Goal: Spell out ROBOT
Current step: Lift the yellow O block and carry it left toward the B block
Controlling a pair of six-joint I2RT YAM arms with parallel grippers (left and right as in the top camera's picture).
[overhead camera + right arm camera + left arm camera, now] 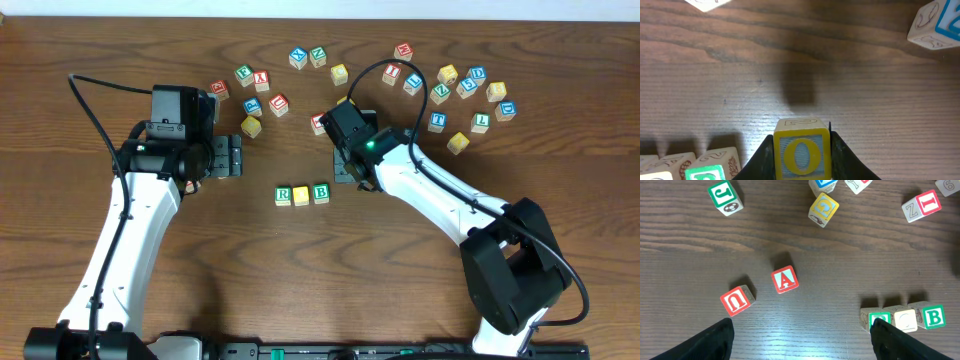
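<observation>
Looking from overhead first: R cube, yellow-top cube & B cube sit touching in a row at mid table, so the word looks three letters in. Right gripper hangs just beside the B end; its load is hidden from up here. T cube, blue letter, waits in the far cluster, well apart from the row. Left gripper sits off to the row's other side w/ nothing in it.

Left wrist: left gripper is spread wide, empty, over bare wood. R cube is partly behind the finger at frame right, w/ yellow-top cube & B cube next to it. Red A cube & red U cube lie ahead, not needed.

Right wrist: right gripper is clenched on O cube, yellow O facing the cam, prob. raised off the wood judging by the shadow ahead. B cube shows at lower left, near.

Risks, prob.: coming down too close, the O cube or a finger bumps the B cube & shoves the row crooked. Letting go from a height could tumble it to a wrong face. A gap or skew spoils the spelling.

Containers: none in any view; cubes lie loose on the table.
</observation>
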